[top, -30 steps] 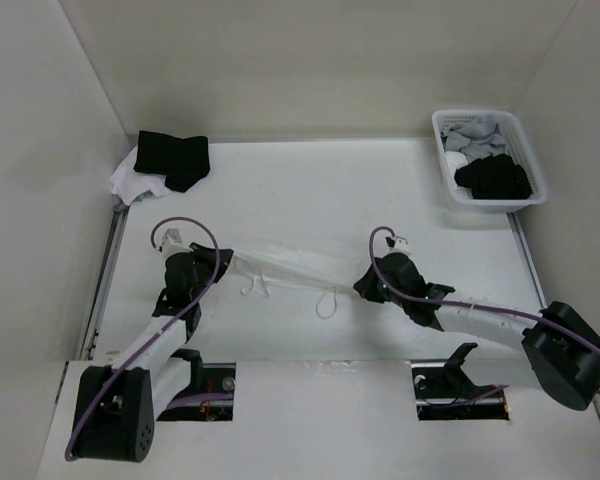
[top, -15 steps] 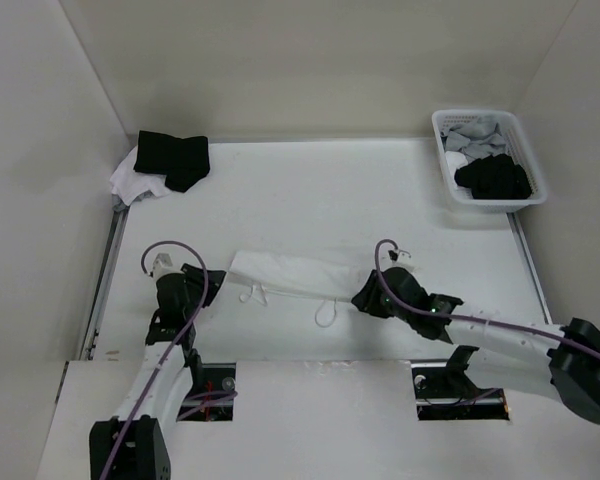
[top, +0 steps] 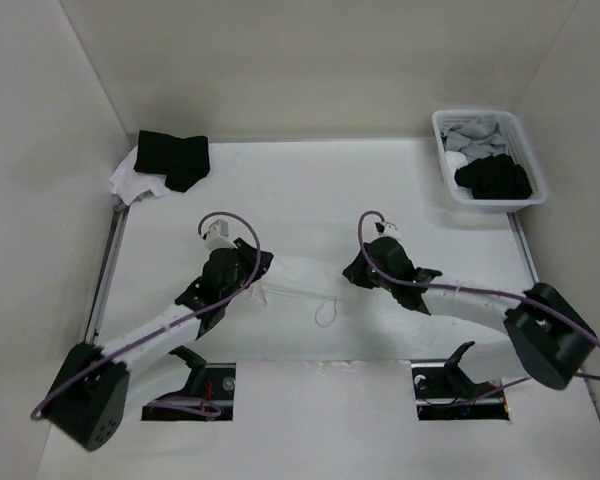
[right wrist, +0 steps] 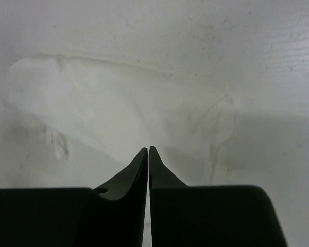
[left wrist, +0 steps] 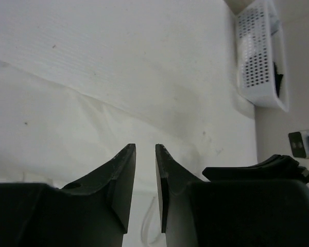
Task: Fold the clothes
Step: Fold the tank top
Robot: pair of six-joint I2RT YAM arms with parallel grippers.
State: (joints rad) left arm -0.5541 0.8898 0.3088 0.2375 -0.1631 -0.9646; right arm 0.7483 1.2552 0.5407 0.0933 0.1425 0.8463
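shifting right, the left hand (left wrist: 145,149) now overlaps the clothes (top: 305,272).

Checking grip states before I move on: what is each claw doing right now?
Left claw: slightly open, nothing in it.
Right claw: closed, tips over the white garment, no cloth visibly pinched.

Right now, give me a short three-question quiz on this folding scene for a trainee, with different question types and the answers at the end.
1. True or false: the right gripper stands wide open over the white garment.
2. Where does the basket sit? A: far right corner. B: far left corner. C: middle of the near edge.
3. Which gripper shows a narrow gap between its fingers?
Key: 1 false, it is shut. 2 A. 3 the left gripper.
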